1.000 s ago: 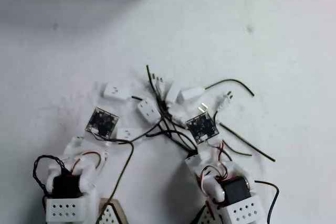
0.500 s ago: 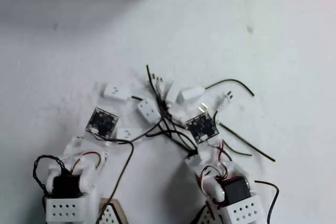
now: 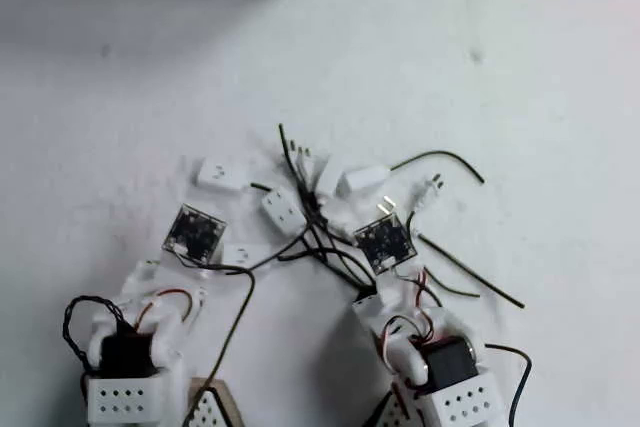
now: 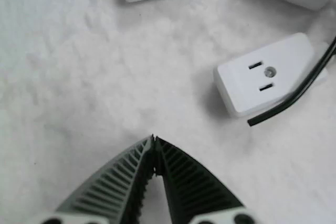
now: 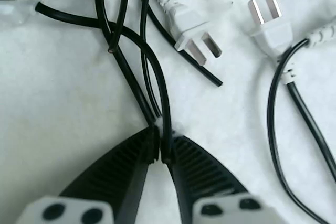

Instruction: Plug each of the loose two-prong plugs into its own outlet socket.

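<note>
Claws poised: our left claw, tips pressed together, hangs over the surface near an outlet socket lying face-up; our right claw, likewise closed, sits at a black cord, with a white plug and a second plug just beyond. We judge the right claw must open, then take one plug by its body, prongs free.

Nearest the front edge of the table, the left arm and right arm are white plastic with black motors, red and black wires and hole-dotted bases. The left gripper and right gripper have dark, ribbed, tapering fingers.
</note>
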